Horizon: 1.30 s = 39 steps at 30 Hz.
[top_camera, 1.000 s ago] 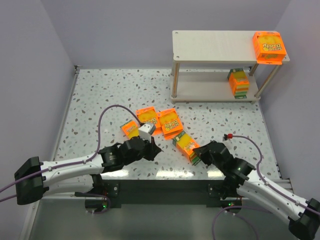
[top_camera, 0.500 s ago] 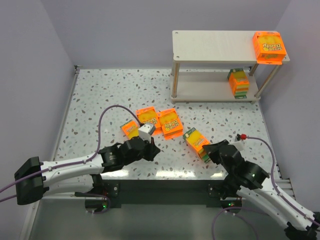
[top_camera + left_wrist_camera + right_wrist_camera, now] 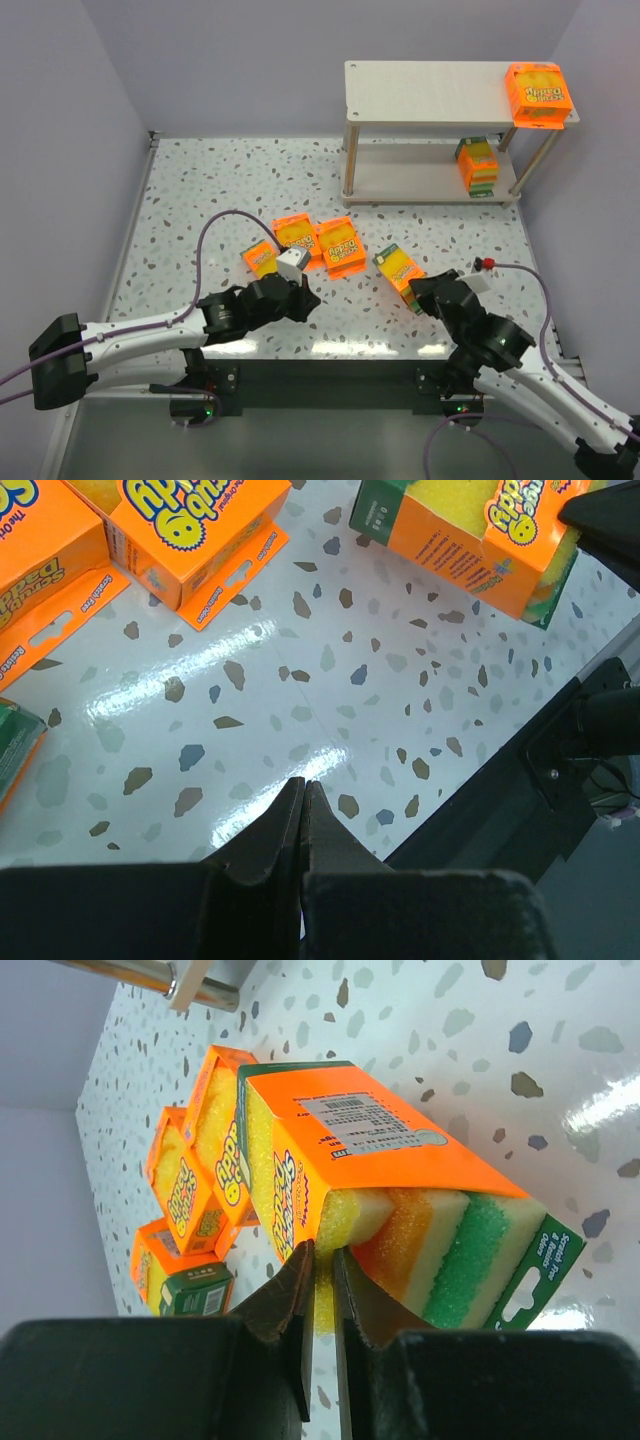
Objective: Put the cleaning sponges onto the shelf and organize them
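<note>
Two packs [image 3: 538,95] on shelf [image 3: 420,80], top & lower tier. Three loose packs [image 3: 337,246] on table [image 3: 200,190]; 4th pack [image 3: 400,1165] pinched by right end effector [image 3: 322,1280]; left end effector [image 3: 302,810] clenched, empty.

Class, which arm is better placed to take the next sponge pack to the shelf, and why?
The right. The right gripper is clamped on a sponge pack, on the side nearer the shelf. The left gripper is shut, holding nothing, farther away.

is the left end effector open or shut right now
Shut and empty: in the left wrist view, the left end effector has its fingertips touching, with nothing between them.
</note>
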Motion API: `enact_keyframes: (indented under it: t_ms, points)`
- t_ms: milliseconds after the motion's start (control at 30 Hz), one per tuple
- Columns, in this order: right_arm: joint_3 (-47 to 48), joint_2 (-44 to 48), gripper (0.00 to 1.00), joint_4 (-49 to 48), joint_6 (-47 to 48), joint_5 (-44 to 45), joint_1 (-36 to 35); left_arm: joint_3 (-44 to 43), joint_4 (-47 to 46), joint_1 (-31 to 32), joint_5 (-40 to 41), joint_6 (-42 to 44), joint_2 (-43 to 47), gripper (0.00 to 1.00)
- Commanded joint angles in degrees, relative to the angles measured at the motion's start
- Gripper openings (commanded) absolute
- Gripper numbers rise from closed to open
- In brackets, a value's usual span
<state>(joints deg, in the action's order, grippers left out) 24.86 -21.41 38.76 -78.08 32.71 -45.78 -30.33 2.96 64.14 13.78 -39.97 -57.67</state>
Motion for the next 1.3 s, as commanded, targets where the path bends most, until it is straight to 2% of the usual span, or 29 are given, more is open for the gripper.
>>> enact_keyframes:
  t_ms: [0,133,200,300,367,400,433,500,633,733,967,1267]
  points:
    - [0.9,-1.9,0.00,-8.9,5.2,4.6,0.3,-1.7,0.0,-0.4,1.3,-0.6,0.7,0.00]
    - [1.9,-6.5,0.00,-15.5,8.7,1.1,3.7,-1.7,-0.2,-0.8,1.3,-0.4,0.8,0.00]
    - [1.9,-9.9,0.00,-20.4,10.4,-4.6,6.6,-1.8,-0.5,-0.9,0.9,-0.3,0.5,0.00]
    - [2.0,-13.2,0.00,-28.4,12.5,-14.5,15.8,-1.8,-0.4,-0.9,0.7,-0.3,0.6,0.00]
    - [2.3,-15.3,0.00,-34.9,12.7,-19.7,24.5,-1.8,-0.1,-0.9,0.8,-0.1,1.0,0.00]
    - [3.0,-16.5,0.00,-37.1,12.5,-25.9,27.5,-1.8,0.0,-1.0,0.9,-0.1,1.3,0.00]
    - [3.4,-19.8,0.00,-41.6,12.3,-28.9,33.3,-1.6,0.1,-1.0,1.0,-0.1,1.6,0.00]
    - [4.7,-24.8,0.00,-46.2,10.3,-37.2,40.5,-1.5,0.3,-1.2,1.2,-0.1,2.0,0.00]
    - [6.9,-31.0,0.00,-55.6,7.2,-44.8,47.4,-1.2,0.3,-1.3,1.2,0.0,2.5,0.00]
    - [8.1,-33.8,0.00,-58.7,6.4,-44.1,49.5,-0.6,-0.5,-1.4,1.1,-0.1,2.3,0.00]
    - [11.0,-50.5,0.00,-72.9,1.7,-39.8,50.2,-1.1,-1.1,-1.6,0.1,-0.2,1.2,0.00]
    - [18.2,-65.1,0.00,-80.2,0.1,-32.9,50.2,-0.3,-0.3,-1.6,-0.2,-1.4,3.0,0.00]
